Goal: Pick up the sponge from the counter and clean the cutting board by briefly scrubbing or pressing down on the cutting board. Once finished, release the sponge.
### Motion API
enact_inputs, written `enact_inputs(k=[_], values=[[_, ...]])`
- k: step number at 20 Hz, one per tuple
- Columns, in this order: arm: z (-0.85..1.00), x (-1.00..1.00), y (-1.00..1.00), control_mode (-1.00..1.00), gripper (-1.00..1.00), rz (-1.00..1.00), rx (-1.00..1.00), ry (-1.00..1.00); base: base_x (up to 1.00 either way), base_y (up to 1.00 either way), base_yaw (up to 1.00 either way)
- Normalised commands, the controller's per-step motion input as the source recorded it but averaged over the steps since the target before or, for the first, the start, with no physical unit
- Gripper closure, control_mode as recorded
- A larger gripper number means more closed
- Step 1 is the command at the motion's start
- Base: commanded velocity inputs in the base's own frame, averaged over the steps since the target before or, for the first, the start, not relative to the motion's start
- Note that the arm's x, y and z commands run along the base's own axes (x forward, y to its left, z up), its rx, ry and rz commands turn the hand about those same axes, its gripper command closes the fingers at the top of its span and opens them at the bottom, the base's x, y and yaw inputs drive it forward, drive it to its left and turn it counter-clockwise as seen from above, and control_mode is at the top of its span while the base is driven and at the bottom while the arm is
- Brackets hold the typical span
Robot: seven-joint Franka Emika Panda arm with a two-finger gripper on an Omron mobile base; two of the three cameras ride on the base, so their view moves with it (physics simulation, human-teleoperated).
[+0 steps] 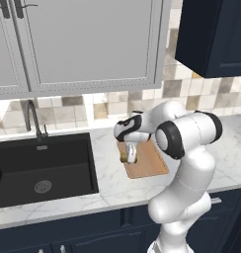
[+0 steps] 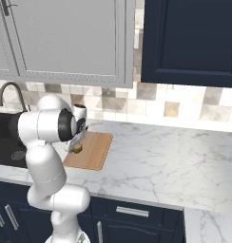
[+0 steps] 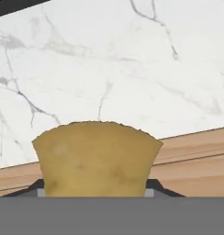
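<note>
My gripper point(image 1: 128, 157) hangs from the bent arm over the left part of the cutting board point(image 1: 151, 160), shut on the sponge point(image 1: 124, 158). The sponge is a small mustard-yellow block, low over the light-brown wood; contact with the board cannot be told. From the right side the sponge point(image 2: 78, 148) sits between the fingers above the board point(image 2: 95, 149), near its left edge. In the hand view the sponge point(image 3: 98, 158) is large and close. The board's grooved edge point(image 3: 196, 158) runs behind it, with the white marble counter point(image 3: 109, 59) beyond.
A black sink basin point(image 1: 43, 173) with a curved faucet point(image 1: 32, 118) lies left of the board. Open marble counter point(image 2: 175, 161) stretches to the right. Grey and navy wall cabinets point(image 2: 189, 42) hang above the tiled backsplash.
</note>
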Motion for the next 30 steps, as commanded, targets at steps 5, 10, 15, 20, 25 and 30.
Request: enact_inputs(k=[5, 10, 15, 20, 25, 30], values=[[-0.04, 0.7, 0.0, -1.0, 1.0, 0.0, 0.05, -0.14, 0.0, 0.0, 0.0], [-0.01, 0.78, 0.0, -1.0, 1.0, 0.0, 0.02, -0.01, 0.0, 0.0, 0.0], [0.0, 0.82, 0.0, -1.0, 1.0, 0.0, 0.0, 0.0, 0.0, 0.0, 0.0], [0.0, 0.8, -0.04, -1.0, 1.0, 0.0, 0.0, 0.0, 0.0, 0.0, 0.0], [-0.03, 0.64, -0.2, -1.0, 1.0, 0.0, 0.0, 0.0, 0.0, 0.0, 0.0], [-0.04, 0.38, -0.51, -1.0, 1.0, 0.0, 0.0, 0.0, 0.0, 0.0, 0.0]])
